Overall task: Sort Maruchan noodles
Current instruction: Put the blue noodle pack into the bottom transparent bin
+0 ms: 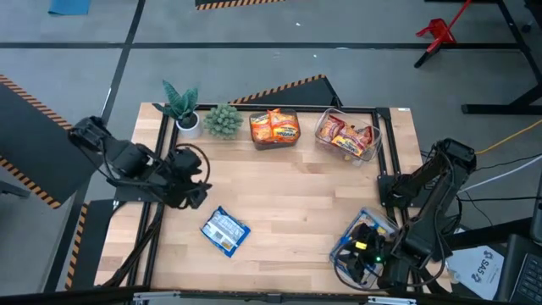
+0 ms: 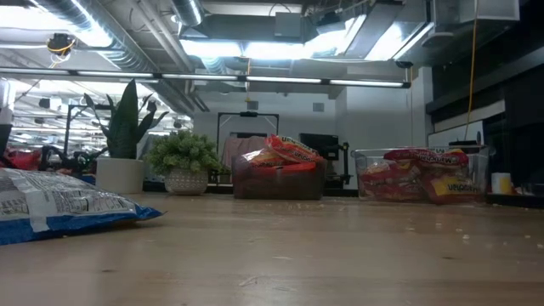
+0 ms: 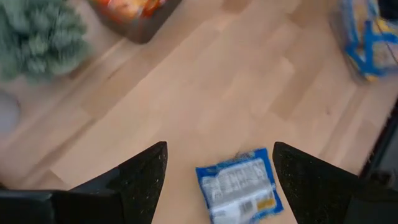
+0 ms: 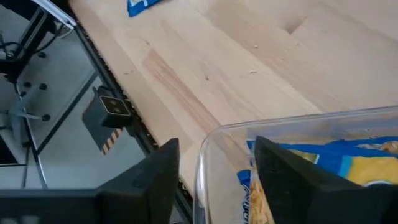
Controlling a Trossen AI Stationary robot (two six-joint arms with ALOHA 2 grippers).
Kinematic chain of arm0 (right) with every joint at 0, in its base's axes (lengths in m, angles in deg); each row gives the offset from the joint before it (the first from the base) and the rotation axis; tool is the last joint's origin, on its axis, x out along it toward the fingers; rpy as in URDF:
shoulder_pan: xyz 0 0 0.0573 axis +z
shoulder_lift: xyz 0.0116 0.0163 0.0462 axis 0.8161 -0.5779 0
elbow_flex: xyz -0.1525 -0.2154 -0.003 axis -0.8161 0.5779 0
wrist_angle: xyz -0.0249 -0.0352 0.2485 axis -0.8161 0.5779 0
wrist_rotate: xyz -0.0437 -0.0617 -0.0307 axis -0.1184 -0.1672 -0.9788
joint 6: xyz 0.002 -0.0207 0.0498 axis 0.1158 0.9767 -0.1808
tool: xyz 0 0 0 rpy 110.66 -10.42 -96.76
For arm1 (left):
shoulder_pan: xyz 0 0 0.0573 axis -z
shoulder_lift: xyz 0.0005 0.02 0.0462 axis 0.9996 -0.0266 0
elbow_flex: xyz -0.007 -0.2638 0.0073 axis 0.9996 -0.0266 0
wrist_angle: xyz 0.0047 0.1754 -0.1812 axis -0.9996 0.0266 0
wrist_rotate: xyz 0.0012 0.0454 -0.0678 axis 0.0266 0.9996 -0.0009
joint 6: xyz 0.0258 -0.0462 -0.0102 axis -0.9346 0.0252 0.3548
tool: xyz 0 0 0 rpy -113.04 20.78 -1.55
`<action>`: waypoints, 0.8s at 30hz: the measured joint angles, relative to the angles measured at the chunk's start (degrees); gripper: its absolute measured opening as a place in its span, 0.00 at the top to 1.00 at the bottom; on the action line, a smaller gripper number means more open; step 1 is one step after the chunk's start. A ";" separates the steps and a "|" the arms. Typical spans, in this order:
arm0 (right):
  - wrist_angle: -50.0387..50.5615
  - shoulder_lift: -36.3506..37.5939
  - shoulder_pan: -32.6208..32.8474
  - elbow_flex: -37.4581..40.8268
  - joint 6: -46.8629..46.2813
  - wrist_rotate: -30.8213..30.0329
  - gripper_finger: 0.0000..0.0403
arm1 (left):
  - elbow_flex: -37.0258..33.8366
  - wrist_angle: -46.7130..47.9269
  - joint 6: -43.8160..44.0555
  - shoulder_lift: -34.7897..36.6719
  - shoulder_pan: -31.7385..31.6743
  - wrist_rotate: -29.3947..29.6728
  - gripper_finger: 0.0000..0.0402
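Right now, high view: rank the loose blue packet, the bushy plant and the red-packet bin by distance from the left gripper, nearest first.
From the left gripper:
1. Loose blue packet, on the open table just in front of it.
2. Bushy plant, at the table's far edge.
3. Red-packet bin, far edge toward the right arm's side.

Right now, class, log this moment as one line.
left end effector: open above blue packet | right end effector: open over blue-packet bin | sorting unfinished

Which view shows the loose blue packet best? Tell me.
The high view: the whole blue packet lies alone on the table. The left wrist view shows it blurred, the low view edge-on, the right wrist view only a corner.
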 joint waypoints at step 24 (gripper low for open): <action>-0.32 0.00 -1.08 0.00 0.05 -1.00 0.49 | -65.21 -67.10 7.58 10.59 -6.06 -17.00 0.29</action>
